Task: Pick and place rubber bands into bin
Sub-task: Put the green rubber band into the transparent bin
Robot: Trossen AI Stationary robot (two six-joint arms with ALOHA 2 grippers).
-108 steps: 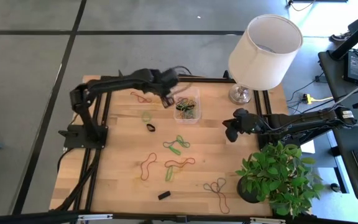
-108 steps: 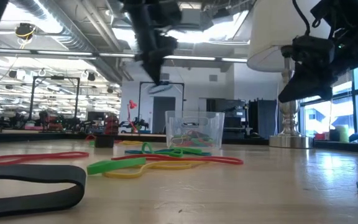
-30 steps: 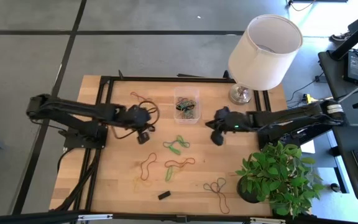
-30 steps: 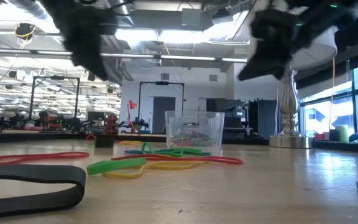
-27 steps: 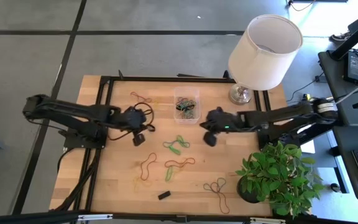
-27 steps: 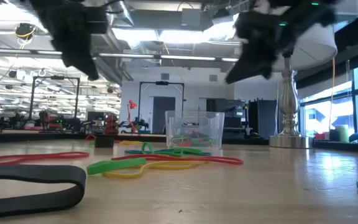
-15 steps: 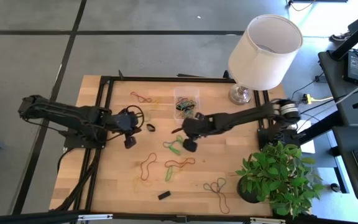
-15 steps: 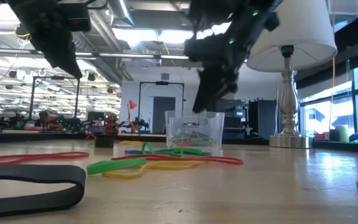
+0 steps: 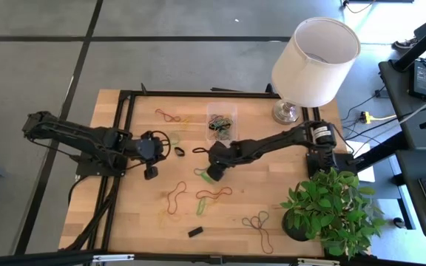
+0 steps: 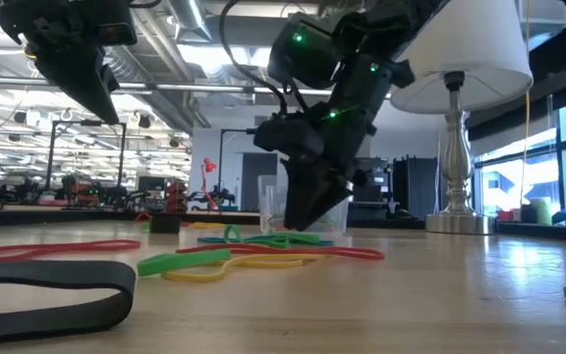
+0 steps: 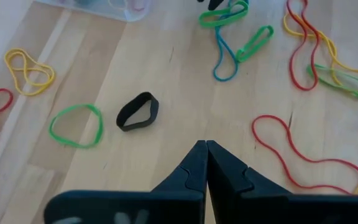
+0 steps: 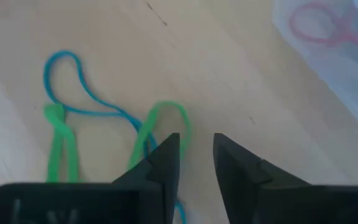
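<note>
Rubber bands lie loose on the wooden table: a green and blue tangle, a black band, a green ring, and red ones. The clear bin stands at the far middle with several bands inside. My right gripper is open and low over the tangle, its fingertips at the green band's loop end. My left gripper is shut with nothing in it, raised above the table left of the black band. My right gripper comes at the green band from above, slanting down. One fingertip stands at the band's loop end. I cannot tell whether it touches the band, which lies flat on the table.
A white lampshade on a metal base stands at the far right. A potted plant fills the near right corner. A small black block lies near the front edge, and grey-red bands lie beside the plant.
My right gripper has swept from beside the bin toward the table's left and near side, and has come down onto the green and blue tangle. My left gripper has drawn back toward the table's left edge. The bands have stayed where they lay.
</note>
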